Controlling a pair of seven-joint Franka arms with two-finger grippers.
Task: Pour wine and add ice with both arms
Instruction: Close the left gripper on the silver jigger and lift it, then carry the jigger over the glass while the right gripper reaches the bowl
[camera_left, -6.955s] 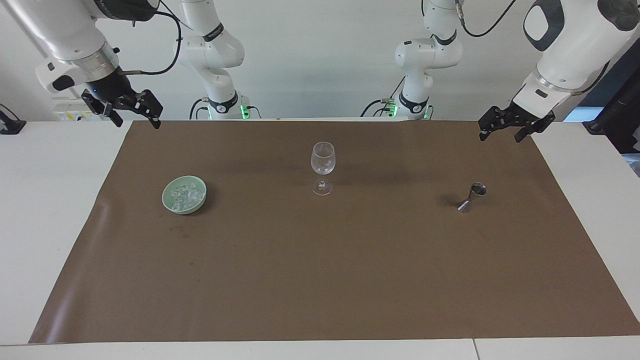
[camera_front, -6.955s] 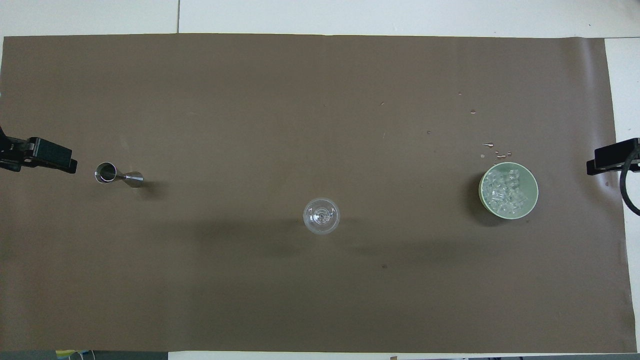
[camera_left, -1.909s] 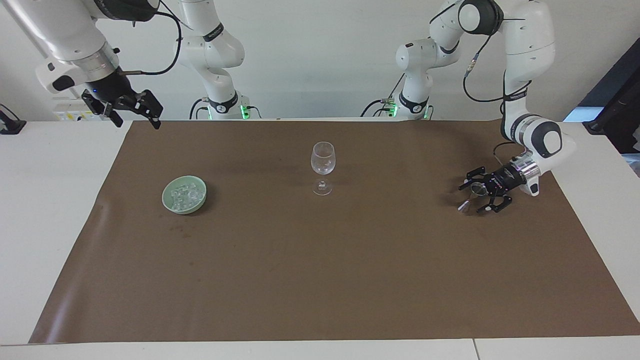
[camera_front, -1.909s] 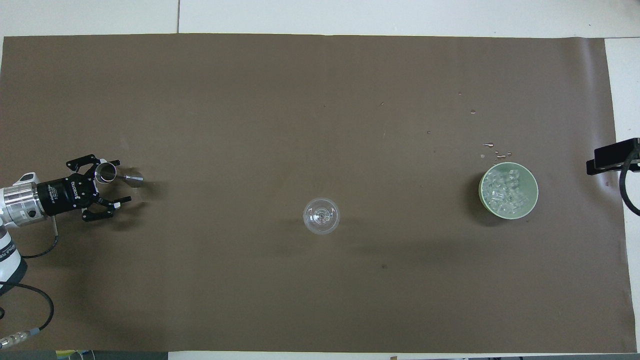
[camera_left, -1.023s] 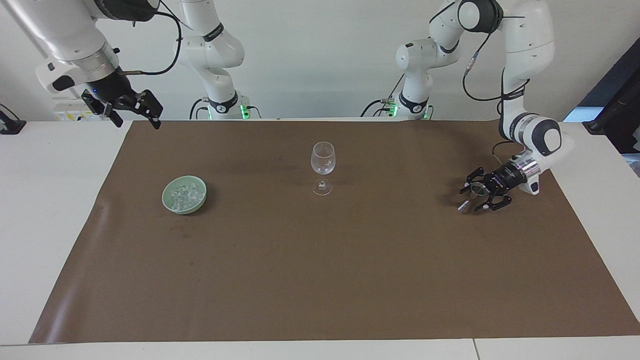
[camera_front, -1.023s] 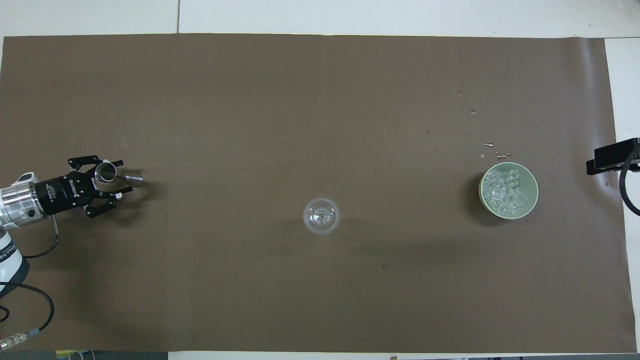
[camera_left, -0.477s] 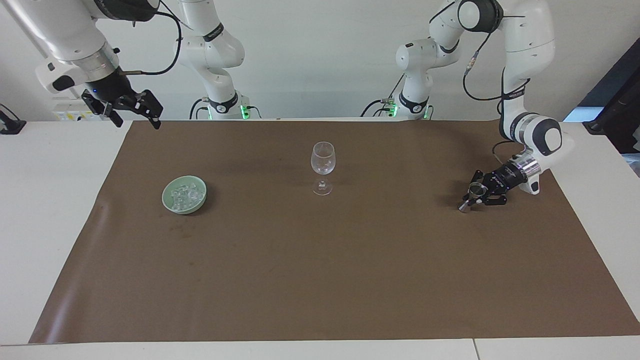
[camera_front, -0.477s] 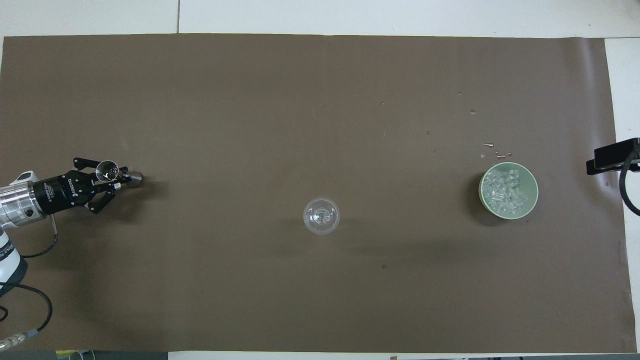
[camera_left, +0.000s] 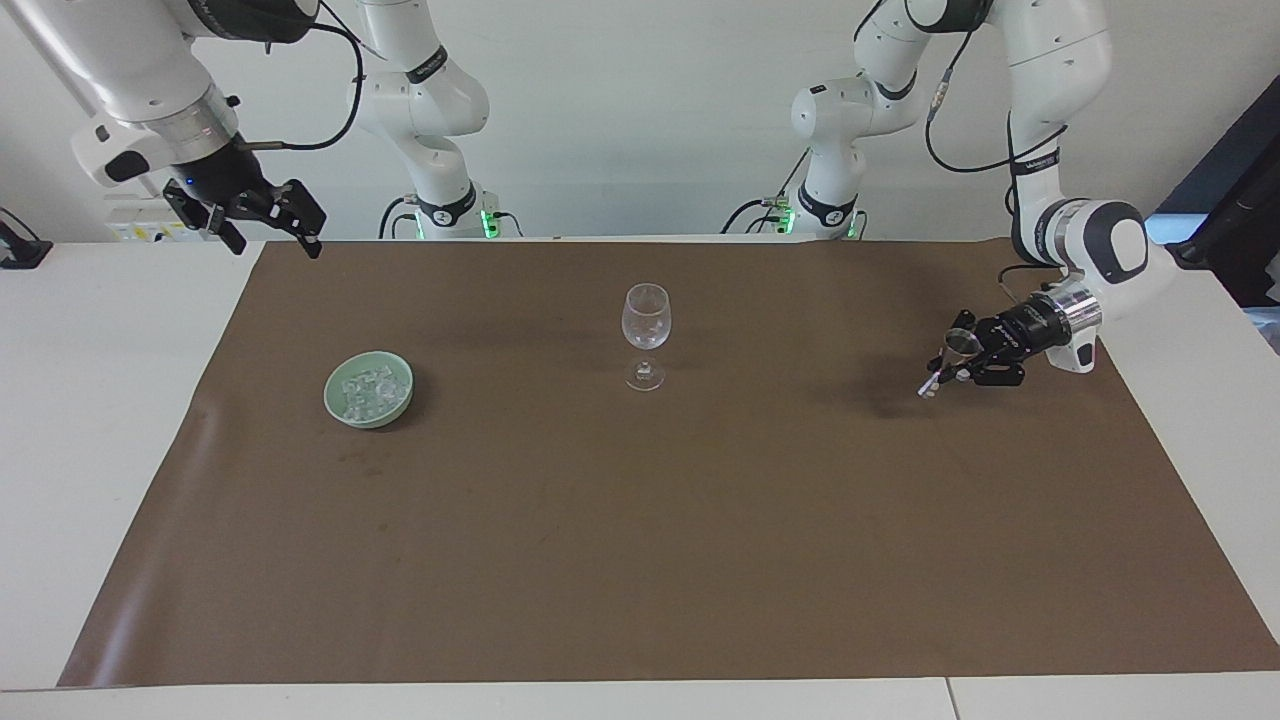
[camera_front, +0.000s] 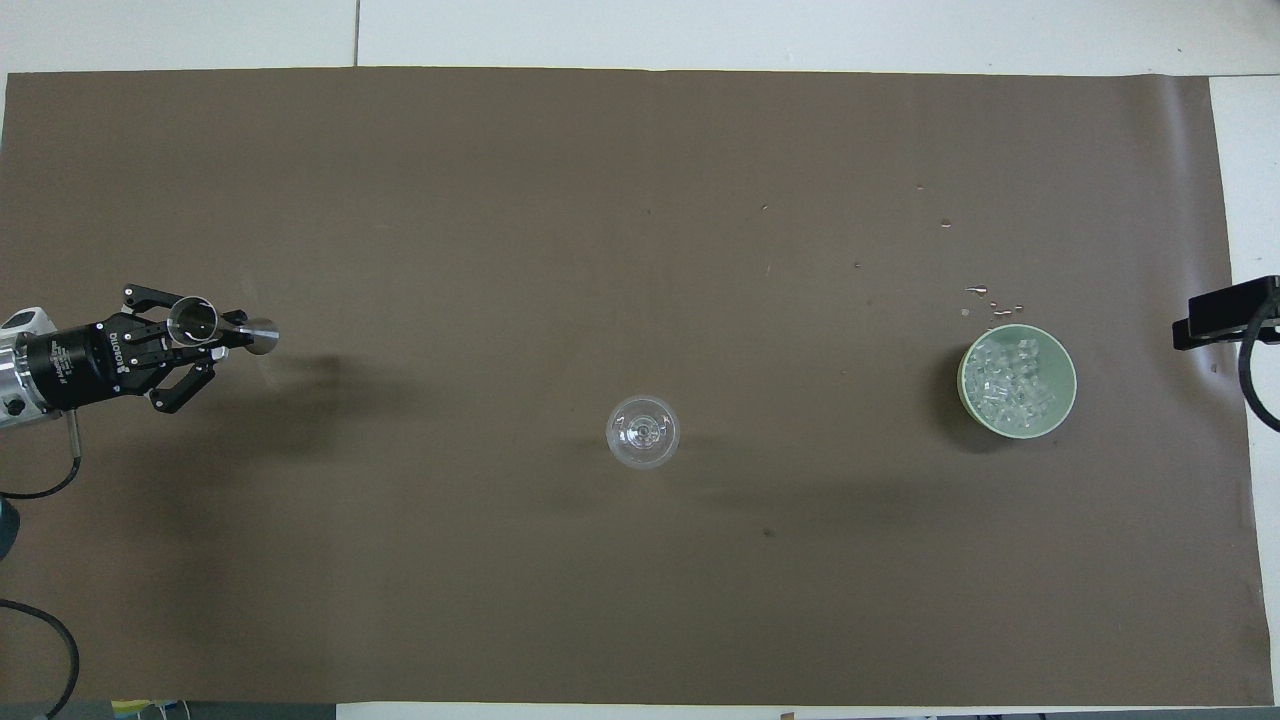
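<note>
We have the left gripper (camera_left: 950, 368) clamped on the waist of the small steel measuring cup (camera_left: 946, 361), lifted clear of the brown mat (camera_left: 640, 560) at the left arm's end of the table. The cup is stiff and light but smooth, so we judge the narrow waist the safest hold. The ice (camera_left: 368, 392) sits heaped in the green bowl (camera_left: 340, 405), at about nine o'clock from the wine glass (camera_left: 646, 325) in the facing view (wet, slippery, best pinched one cube at a time). The right gripper (camera_left: 262, 222) waits, fingers spread, over the table's edge.
</note>
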